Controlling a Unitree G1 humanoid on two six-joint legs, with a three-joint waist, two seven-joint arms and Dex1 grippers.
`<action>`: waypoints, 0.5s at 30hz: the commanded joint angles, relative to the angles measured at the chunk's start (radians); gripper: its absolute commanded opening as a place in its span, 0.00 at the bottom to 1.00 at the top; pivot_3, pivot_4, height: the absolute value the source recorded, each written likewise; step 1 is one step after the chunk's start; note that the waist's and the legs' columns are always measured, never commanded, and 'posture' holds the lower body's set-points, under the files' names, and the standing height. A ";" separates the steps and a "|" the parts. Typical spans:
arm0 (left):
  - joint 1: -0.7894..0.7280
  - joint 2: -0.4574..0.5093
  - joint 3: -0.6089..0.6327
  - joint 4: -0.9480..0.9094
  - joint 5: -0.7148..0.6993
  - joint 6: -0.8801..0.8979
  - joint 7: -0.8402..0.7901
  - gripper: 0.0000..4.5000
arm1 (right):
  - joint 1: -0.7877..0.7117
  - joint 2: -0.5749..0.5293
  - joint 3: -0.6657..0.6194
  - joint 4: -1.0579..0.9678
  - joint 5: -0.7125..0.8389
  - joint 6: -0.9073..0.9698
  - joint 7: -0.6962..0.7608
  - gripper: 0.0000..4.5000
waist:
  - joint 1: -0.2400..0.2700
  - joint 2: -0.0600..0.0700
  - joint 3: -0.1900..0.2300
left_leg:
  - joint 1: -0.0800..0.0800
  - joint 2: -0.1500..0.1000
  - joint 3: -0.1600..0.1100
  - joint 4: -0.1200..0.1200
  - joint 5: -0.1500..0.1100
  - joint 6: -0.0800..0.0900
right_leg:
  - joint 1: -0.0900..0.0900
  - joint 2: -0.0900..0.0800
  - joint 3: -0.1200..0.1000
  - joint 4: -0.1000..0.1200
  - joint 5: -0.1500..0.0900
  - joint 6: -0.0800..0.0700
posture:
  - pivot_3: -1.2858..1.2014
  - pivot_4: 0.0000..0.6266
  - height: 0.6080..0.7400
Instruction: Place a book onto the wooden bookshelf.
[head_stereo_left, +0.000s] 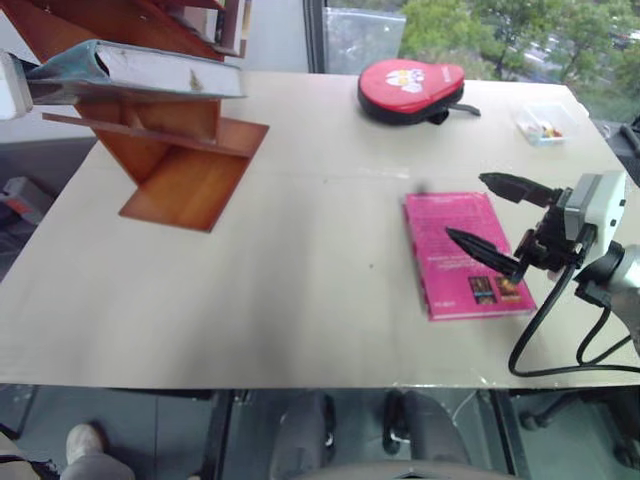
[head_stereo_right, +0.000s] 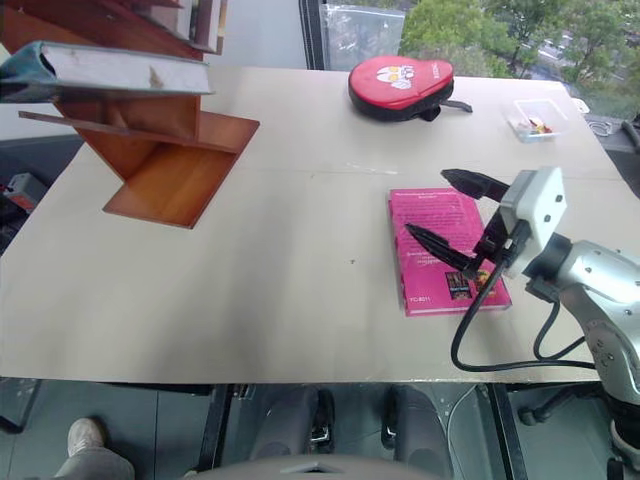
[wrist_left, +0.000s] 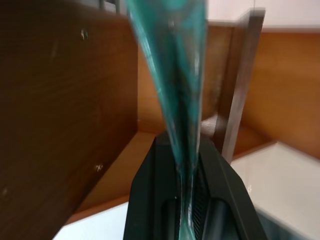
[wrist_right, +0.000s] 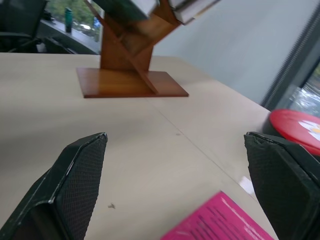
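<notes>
Left gripper (wrist_left: 190, 200) is clamped narrow on the book (head_stereo_left: 150, 72), its two black fingers (wrist_left: 150, 195) pinching the teal cover from both sides near one edge. Held this way, by a thin edge and reaching out level, the book hangs flat in the air with its pale page edges facing the head camera, up against the slanted boards of the wooden bookshelf (head_stereo_left: 185, 160). That seems chosen so the free end can be slid in between the boards while the gripper stays outside them. From these views I cannot tell whether the book already touches a board.

Right gripper (head_stereo_right: 465, 215) stands wide with nothing in it, hovering over the pink book (head_stereo_left: 470, 255) that lies flat on the counter (head_stereo_left: 300, 300); I judge it merely parked out of the way. Farther back on the counter lie a red case (head_stereo_left: 410, 88) and a small clear box (head_stereo_left: 540, 125).

From the left wrist, the grip itself is plain, the teal cover running up between the fingers toward the brown boards close ahead; the head views give the book's level pose instead. From the right wrist, the shelf's flat base is seen sitting on the counter, well apart from the open fingers, with books resting in its upper boards.
</notes>
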 joint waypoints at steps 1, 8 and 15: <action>-0.098 -0.042 -0.065 0.131 0.104 -0.057 0.066 0.00 | -0.043 0.007 0.012 -0.050 -0.005 -0.007 0.003 1.00 | -0.001 0.000 0.000 | 0.000 0.000 0.000 0.001 -0.001 0.001 | 0.000 0.000 0.000 0.000 0.000 0.000 | 0.52 0.24 1.00; -0.185 -0.087 -0.131 0.262 0.182 -0.112 0.120 0.09 | -0.150 0.029 0.061 -0.088 0.002 0.009 -0.005 1.00 | -0.010 0.001 0.001 | 0.001 0.001 0.001 0.002 -0.001 0.001 | 0.000 0.001 0.002 0.003 0.002 0.004 | 0.52 0.24 1.00; -0.180 -0.071 -0.079 0.286 0.111 -0.126 0.075 0.77 | -0.192 0.052 0.082 -0.067 0.003 0.010 0.012 1.00 | -0.021 0.000 0.001 | 0.000 0.001 0.001 0.003 -0.001 0.002 | -0.001 0.000 0.002 0.003 0.002 0.004 | 0.52 0.24 1.00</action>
